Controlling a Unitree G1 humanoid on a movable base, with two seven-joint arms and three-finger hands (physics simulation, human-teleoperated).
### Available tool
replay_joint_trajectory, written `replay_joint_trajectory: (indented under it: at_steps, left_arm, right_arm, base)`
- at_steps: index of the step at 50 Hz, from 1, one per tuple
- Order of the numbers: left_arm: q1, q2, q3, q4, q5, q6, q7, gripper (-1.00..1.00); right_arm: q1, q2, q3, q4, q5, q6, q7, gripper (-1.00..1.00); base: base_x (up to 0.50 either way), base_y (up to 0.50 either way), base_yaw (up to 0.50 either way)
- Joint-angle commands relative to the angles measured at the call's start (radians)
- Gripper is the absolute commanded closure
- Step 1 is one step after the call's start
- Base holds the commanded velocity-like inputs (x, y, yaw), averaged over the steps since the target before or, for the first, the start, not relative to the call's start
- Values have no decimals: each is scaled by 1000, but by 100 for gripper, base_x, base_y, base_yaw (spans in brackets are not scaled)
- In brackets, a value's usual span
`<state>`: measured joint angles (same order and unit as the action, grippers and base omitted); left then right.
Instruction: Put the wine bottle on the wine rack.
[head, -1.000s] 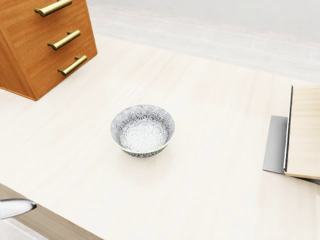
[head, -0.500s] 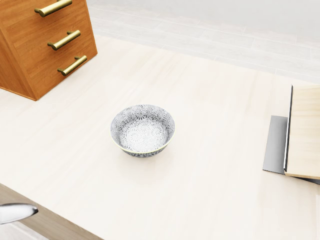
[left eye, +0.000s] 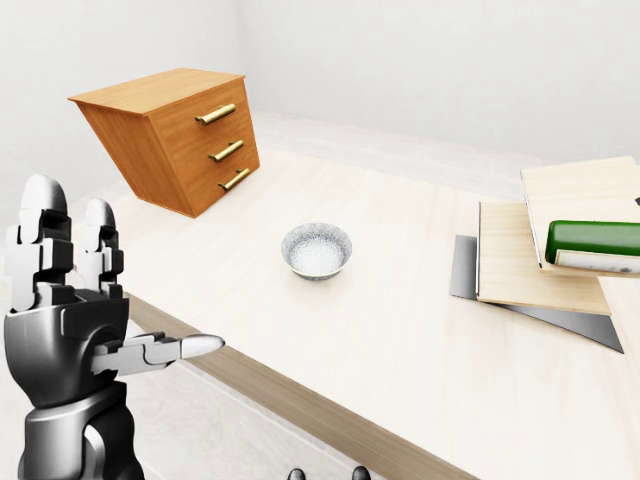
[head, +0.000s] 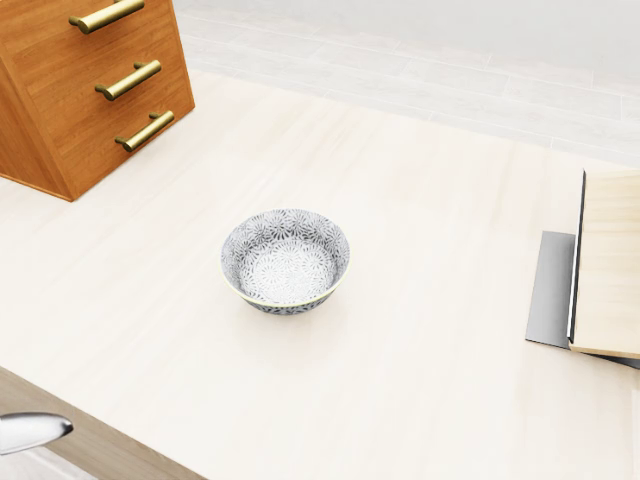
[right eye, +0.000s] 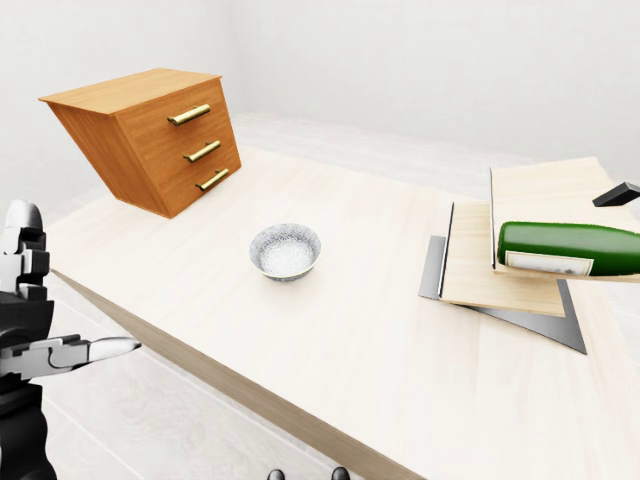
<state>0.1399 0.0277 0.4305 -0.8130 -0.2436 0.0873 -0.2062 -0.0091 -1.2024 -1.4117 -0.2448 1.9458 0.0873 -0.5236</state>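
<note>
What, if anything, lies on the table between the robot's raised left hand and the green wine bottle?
Only the patterned bowl sits mid-table, roughly between the open left hand and the wine bottle, which lies on stepped wooden boards. The bowl is low; nothing taller intervenes.

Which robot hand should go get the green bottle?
Probably the right. The wine bottle lies on the wooden boards at the right edge of the eye views. The left hand is raised, open and empty, at the far left, off the table. The right hand isn't in view.
</note>
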Motion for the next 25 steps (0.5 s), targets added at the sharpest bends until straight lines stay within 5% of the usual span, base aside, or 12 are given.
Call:
replay_joint_trajectory:
  at_steps: [1, 25]
  left_arm:
    - [2, -2, 5, -3, -1, 0, -3, -100]
    - [-11, 7, 20, -26, -17, 0, 3, -100]
  right_arm:
    - [12, -51, -35, -6, 26, 0, 0, -100]
    - [21, -177, -91, 1, 26, 0, 0, -100]
  base:
    - [0, 0, 0]
    - [0, 0, 0]
